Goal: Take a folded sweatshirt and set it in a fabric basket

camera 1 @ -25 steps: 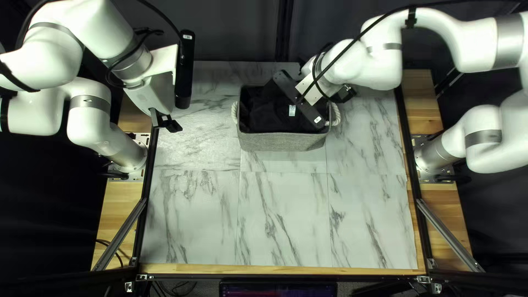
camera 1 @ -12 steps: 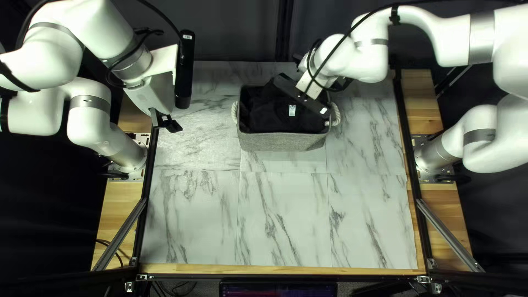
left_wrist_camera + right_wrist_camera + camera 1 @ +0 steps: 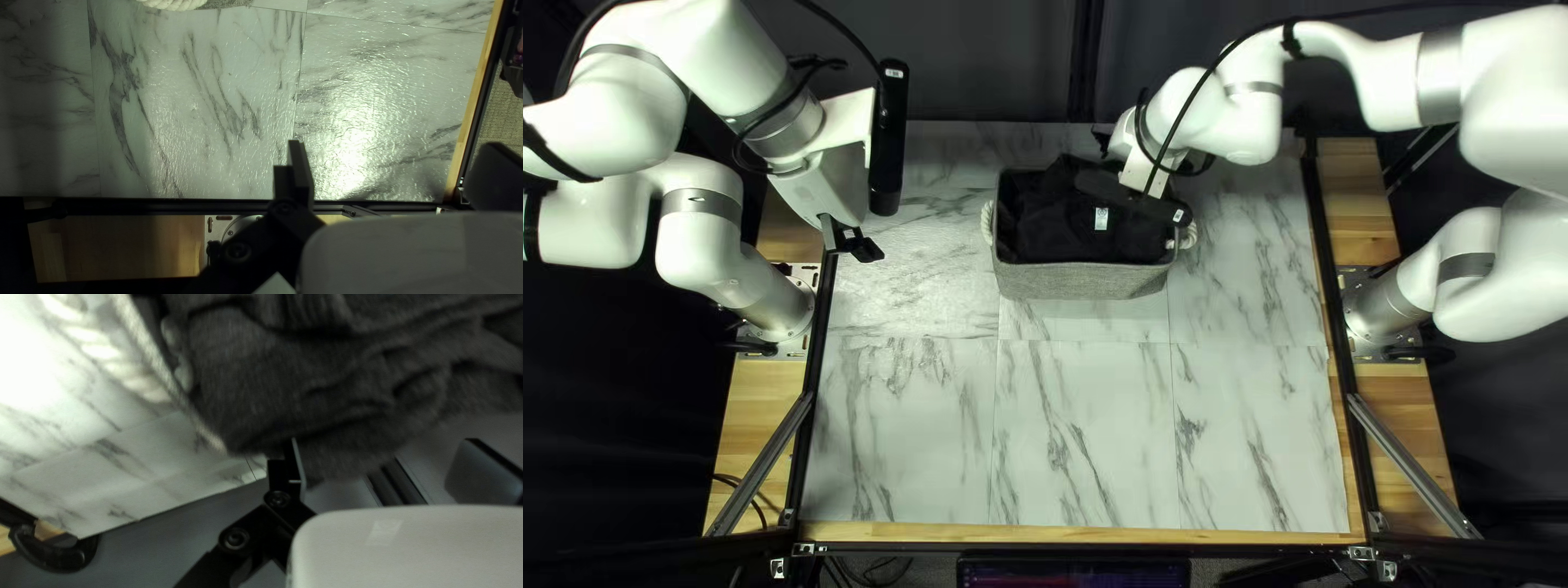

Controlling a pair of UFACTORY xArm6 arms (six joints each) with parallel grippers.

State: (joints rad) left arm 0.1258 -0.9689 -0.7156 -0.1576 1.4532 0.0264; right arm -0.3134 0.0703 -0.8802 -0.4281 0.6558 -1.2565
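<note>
The black folded sweatshirt (image 3: 1062, 227), with a white tag, lies inside the grey fabric basket (image 3: 1080, 281). Above the basket's far right part is my right gripper (image 3: 1147, 180), its fingertips hidden there. My left gripper (image 3: 853, 244) hangs over the table's far left edge, away from the basket. In the left wrist view, nothing is between the spread fingers of my left gripper (image 3: 400, 173). In the right wrist view, my right gripper (image 3: 389, 469) is open too, with the sweatshirt (image 3: 327, 386) just ahead and one finger near its edge. The basket's rim (image 3: 150, 351) borders the cloth.
Rope handles stick out at both basket ends, the right one (image 3: 1189, 229) near my right gripper. Marble-patterned tabletop (image 3: 1084, 425) extends from the basket to the near edge. Black rails (image 3: 808, 403) run along the table's sides. Cables loop over both arms.
My right gripper has turned over the basket, and its black bar now lies flatter. Its arm has shifted leftward. The sweatshirt and basket look unmoved, and my left arm has stayed still.
</note>
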